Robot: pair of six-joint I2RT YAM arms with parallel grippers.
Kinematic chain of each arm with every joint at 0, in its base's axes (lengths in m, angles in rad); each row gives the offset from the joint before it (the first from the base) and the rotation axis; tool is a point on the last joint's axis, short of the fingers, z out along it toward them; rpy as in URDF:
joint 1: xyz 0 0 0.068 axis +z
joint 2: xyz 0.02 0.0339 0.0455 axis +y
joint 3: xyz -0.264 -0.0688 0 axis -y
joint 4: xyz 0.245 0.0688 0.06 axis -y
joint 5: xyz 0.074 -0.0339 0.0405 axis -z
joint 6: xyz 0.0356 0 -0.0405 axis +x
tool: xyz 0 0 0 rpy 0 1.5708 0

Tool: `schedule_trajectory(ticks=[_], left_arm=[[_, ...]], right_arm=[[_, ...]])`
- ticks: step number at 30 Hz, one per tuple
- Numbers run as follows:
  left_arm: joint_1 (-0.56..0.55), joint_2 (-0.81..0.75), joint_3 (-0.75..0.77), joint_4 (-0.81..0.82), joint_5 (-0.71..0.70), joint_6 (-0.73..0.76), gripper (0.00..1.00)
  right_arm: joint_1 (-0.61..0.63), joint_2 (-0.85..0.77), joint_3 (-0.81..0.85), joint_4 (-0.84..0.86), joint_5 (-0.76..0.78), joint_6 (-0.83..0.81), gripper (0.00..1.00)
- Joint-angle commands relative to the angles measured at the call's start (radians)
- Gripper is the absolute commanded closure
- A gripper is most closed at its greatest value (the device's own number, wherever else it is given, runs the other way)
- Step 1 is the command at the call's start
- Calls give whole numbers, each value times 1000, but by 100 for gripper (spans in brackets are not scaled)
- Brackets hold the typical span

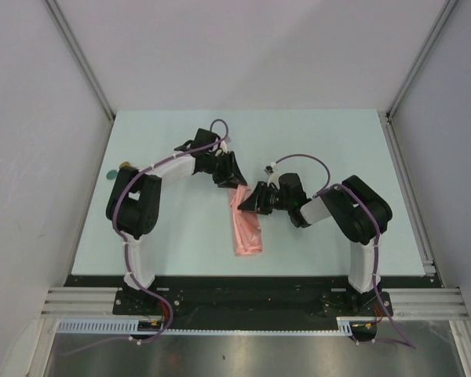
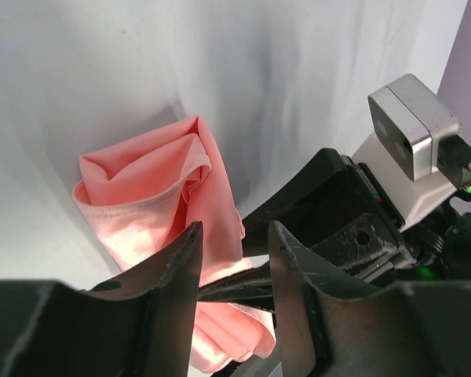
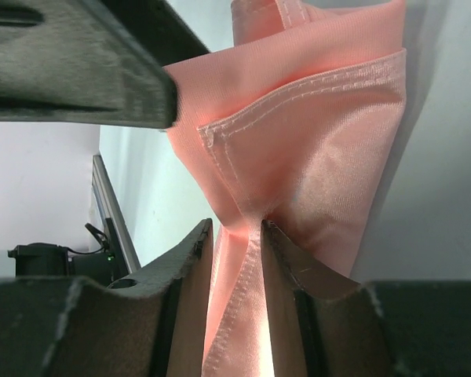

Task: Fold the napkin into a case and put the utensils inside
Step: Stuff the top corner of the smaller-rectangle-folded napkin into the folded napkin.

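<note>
The napkin lies near the middle of the pale green tabletop, folded into a narrow salmon-pink strip that runs from between the two arms toward the near edge. The right fingers are pressed in on a stitched fold at the strip's far end. The cloth gathers to a thin waist between them and fans out above into a hemmed, pocket-like layer. The left fingers stand spread just beyond that same end, and the left wrist view shows the rolled, layered cloth past and below them. A dark bar crosses the gap between them, and no pinch on the cloth is seen from this arm. The two sets of fingers sit close together over the napkin's far end. At the far left edge of the tabletop, well apart from the napkin, a teal-green spoon bowl and a golden-brown spoon bowl show beside the left arm's elbow. Their handles cannot be made out.
</note>
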Motion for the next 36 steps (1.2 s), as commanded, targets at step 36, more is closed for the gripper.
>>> schedule_trajectory(ticks=[36], left_arm=[[-7, 71, 89, -44, 63, 22, 91]], right_arm=[[-66, -14, 150, -107, -8, -62, 62]])
